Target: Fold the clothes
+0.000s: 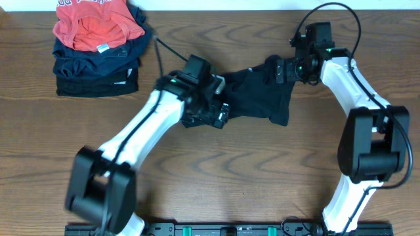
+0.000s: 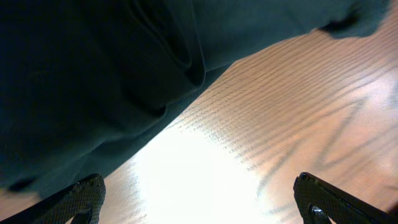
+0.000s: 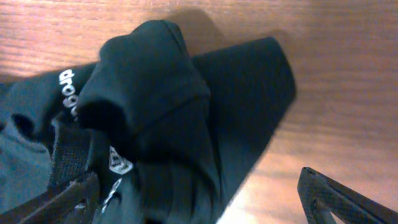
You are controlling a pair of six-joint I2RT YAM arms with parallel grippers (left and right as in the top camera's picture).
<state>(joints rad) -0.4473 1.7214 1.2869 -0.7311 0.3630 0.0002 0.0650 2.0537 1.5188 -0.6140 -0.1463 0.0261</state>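
The clothes, a black shirt point(image 1: 259, 95), lie crumpled on the wooden table between my two arms. My left gripper point(image 1: 216, 113) sits at the shirt's left edge. In the left wrist view it point(image 2: 198, 182) is open, with bare wood between its fingertips point(image 2: 84, 194) and dark fabric point(image 2: 93, 74) just beyond. My right gripper point(image 1: 281, 69) is over the shirt's upper right corner. In the right wrist view it point(image 3: 198, 180) stands open, a bunched fold of the shirt point(image 3: 155, 106) with white lettering point(image 3: 67, 90) lying below and between the fingers, ungripped.
A stack of folded clothes stands at the back left, a red-orange shirt point(image 1: 95, 23) on top of dark navy garments point(image 1: 98, 73). A thin black cable point(image 1: 161, 51) loops out from the left arm.
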